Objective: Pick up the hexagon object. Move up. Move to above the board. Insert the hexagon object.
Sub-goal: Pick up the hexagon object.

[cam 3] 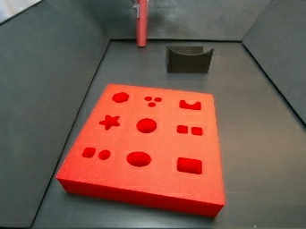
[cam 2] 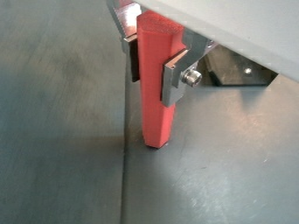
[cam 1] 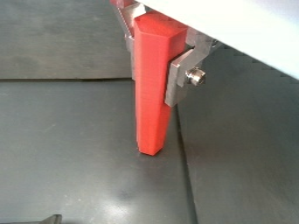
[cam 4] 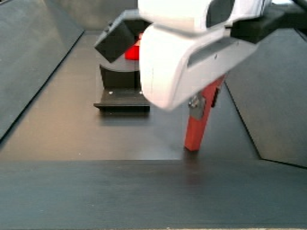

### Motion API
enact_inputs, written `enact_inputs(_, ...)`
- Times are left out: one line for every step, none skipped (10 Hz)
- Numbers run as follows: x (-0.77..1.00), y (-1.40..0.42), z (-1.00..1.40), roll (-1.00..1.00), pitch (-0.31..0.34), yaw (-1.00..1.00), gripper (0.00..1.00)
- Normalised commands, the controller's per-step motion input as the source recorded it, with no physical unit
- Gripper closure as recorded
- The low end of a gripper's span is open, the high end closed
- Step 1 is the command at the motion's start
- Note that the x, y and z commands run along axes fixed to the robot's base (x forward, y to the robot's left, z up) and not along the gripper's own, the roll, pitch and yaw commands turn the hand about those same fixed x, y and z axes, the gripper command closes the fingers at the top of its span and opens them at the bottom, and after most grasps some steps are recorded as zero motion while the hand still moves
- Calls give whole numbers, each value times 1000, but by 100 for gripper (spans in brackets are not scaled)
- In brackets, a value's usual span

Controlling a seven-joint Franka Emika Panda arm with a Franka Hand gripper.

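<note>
At eleven o'clock from the board [cam 3: 146,143], we find the hexagon object [cam 3: 141,24] upright, its lower end at the floor. We note the gripper [cam 1: 160,54] clamped on its upper part, high enough to suit vertical insertion. At one o'clock stands the fixture [cam 3: 188,59].

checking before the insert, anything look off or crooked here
Nothing stands out. The gripper holds the hexagon object upright between its fingers at the far end of the floor; the board lies flat and the fixture stands beside it.
</note>
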Motion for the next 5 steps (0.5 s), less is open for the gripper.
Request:
enact_inputs(0, 0, 0, 0, 0, 0, 100)
enact_inputs(0, 0, 0, 0, 0, 0, 100)
enact_inputs(0, 0, 0, 0, 0, 0, 100)
enact_inputs(0, 0, 0, 0, 0, 0, 100)
enact_inputs(0, 0, 0, 0, 0, 0, 100)
